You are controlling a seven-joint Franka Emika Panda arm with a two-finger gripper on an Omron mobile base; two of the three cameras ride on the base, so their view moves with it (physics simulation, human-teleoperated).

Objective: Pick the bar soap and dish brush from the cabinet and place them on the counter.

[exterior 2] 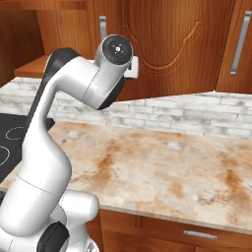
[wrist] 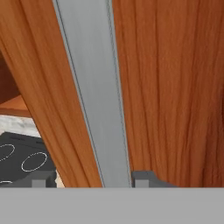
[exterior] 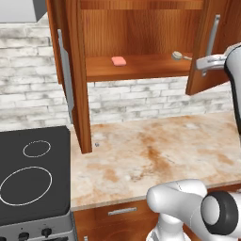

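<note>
Jaws [wrist: 89,178] straddle door handle [wrist: 94,96]; dish brush [exterior: 179,55] half-hidden.

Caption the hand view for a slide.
Gripper straddling the cabinet door's silver bar handle, stovetop visible below.

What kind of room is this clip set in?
A rendered home kitchen, it seems: a black stovetop with white rings beside a beige stone-look counter with rusty blotches, a whitewashed brick backsplash, and a reddish-brown wooden wall cabinet standing open above.
</note>
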